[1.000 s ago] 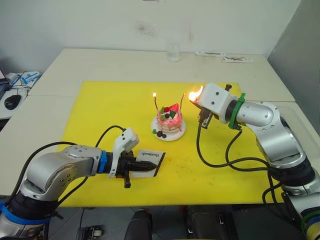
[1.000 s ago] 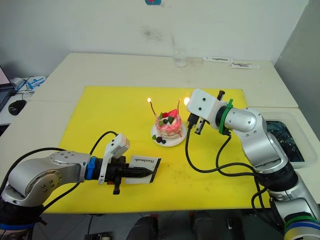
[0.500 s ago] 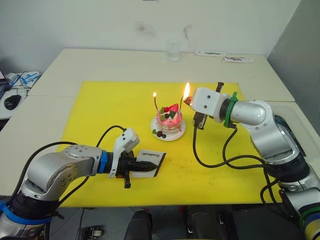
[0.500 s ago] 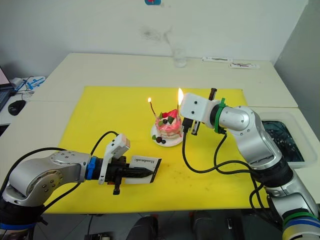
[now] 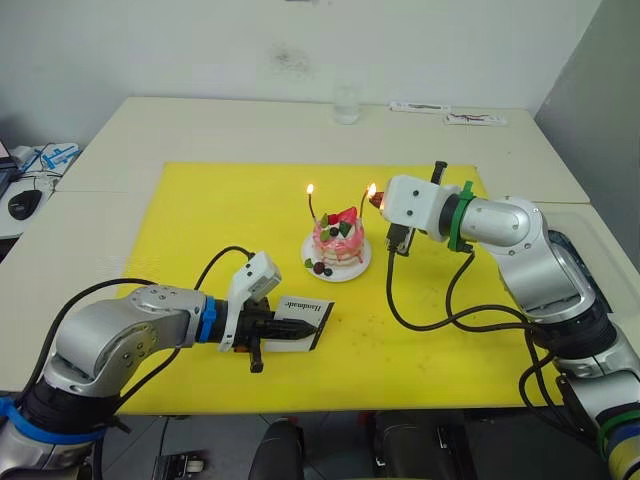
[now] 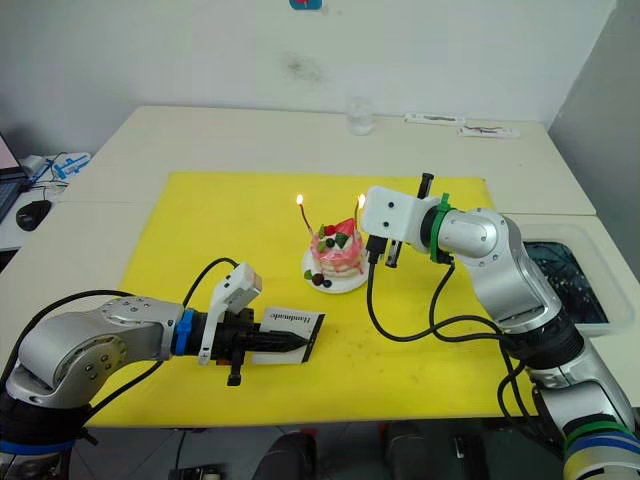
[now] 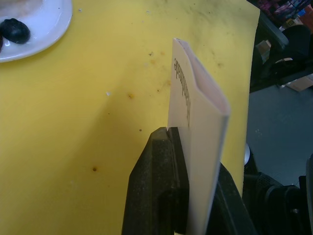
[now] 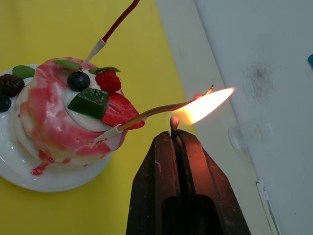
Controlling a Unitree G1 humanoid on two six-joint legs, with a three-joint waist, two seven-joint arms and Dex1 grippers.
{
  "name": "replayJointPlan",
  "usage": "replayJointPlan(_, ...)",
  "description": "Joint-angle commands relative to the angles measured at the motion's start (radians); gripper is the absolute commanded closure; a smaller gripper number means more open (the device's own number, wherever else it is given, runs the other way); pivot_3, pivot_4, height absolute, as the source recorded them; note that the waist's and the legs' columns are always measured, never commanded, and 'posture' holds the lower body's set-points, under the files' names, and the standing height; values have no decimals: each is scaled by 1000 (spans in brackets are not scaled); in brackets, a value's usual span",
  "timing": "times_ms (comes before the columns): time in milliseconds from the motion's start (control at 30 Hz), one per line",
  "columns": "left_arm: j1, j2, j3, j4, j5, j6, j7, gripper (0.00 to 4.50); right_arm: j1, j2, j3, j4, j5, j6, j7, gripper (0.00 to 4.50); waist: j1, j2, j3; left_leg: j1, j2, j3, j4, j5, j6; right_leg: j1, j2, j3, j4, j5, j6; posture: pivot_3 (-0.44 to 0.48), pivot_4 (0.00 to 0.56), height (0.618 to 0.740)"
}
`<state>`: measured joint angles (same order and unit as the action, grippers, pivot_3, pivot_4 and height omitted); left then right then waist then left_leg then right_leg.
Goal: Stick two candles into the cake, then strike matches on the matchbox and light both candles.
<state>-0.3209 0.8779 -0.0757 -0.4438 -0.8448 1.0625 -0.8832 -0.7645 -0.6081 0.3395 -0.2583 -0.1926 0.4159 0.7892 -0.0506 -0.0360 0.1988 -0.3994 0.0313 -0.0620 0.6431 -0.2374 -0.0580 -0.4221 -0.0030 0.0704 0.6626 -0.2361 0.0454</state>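
Your right fingers, clamped on the match, flame now smaller at candle tip; left fingers stay clamped on matchbox.

cake: two candles lit | left claw: clamps matchbox | right claw: beside flame

I stand in what looks like a lab or office test room. Pale desks are pushed together against a plain white wall, with a yellow mat laid over the near desk. Off the desks' left edge sit a computer mouse and cables. At the far edge stands a clear glass. A grey partition closes the right side.
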Motion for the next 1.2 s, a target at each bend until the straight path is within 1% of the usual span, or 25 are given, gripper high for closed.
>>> replayJointPlan(33, -15, -6, 7, -33, -10, 5, -4, 4500, -34, -1, -8, -11, -18, -30, 8, 4474, 0, 0, 0, 0, 0, 0, 0, 0, 0, 0, 0, 0, 0, 0, 0, 0, 150, 740)
replayJointPlan(1200, -31, -23, 4, -29, -4, 23, -3, 4500, -57, -7, -22, 17, -70, -106, 50, 4474, 0, 0, 0, 0, 0, 0, 0, 0, 0, 0, 0, 0, 0, 0, 0, 0, 150, 740)
